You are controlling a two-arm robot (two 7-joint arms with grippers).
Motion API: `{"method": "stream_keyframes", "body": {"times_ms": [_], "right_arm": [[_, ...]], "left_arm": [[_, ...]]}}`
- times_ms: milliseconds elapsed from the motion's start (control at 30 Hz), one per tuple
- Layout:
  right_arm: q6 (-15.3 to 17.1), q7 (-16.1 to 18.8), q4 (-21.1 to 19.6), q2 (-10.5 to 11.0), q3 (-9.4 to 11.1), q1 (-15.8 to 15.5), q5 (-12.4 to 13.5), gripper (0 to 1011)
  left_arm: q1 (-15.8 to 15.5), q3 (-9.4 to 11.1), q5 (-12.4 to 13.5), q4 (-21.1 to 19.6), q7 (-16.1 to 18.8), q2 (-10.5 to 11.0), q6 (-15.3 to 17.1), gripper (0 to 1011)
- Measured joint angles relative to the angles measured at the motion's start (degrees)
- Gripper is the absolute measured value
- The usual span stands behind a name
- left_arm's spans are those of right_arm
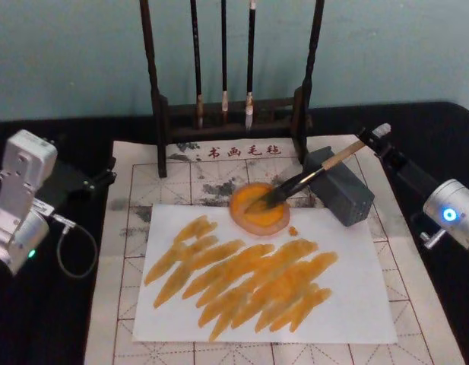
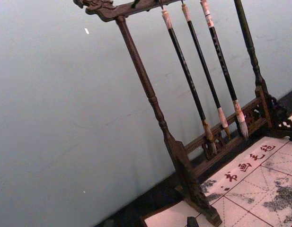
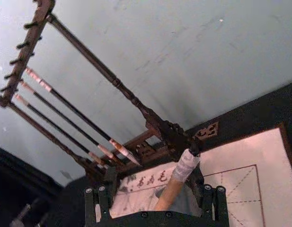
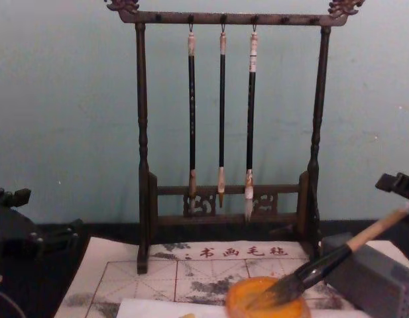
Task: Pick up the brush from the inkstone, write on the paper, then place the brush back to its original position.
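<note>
The brush [image 1: 306, 180] lay slanted w/ its bristle tip in the orange dish [image 1: 258, 208] and its black lower section leaning across the grey inkstone block [image 1: 342, 187]; tan handle ran up & to the right, off the block. Right gripper [image 1: 377, 137] was at the handle's top end. In the right wrist view the handle end [image 3: 179, 177] stood between the two fingers [image 3: 99, 201], which sat either side of it w/ space showing, so the fingers looked apart rather than clamped; whether a pad was touching the wood couldn't be told. In the chest view the handle [image 4: 376, 230] rose toward the right gripper [image 4: 400, 185] at the right edge.

Dish held orange liquid, bristles dipped in it; dish sat at the top edge of the paper [image 1: 356, 304], just left of the block. Paper was covered in slanted orange strokes [image 1: 249, 277], and lay on the grid-lined mat [image 1: 416, 319] w/ red characters.

Left gripper [image 1: 105, 176] was parked at the table's left edge, well apart from the paper; its fingers were open.

Behind the mat stood the brush rack [image 4: 143, 165], w/ three thin black brushes [image 4: 221, 119] hanging from the top bar.
</note>
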Motion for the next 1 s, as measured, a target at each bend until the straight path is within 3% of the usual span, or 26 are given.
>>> {"method": "stream_keyframes", "body": {"times_ms": [400, 700, 1000], "right_arm": [[-1.15, -1.53, -3.75, 5.62, -1.00, -1.72, -9.39, 1000], [-0.74, -2.38, -4.08, 7.24, -1.17, -2.24, -13.34, 1000], [-3.53, -5.20, -4.19, 8.03, -1.74, -2.80, -20.65, 1000]], "left_arm": [[0.00, 0.00, 0.00, 0.00, 0.00, 0.00, 0.00, 1001], [0.00, 0.00, 0.00, 0.00, 0.00, 0.00, 0.00, 1001], [0.00, 0.00, 0.00, 0.00, 0.00, 0.00, 0.00, 1001]]}}
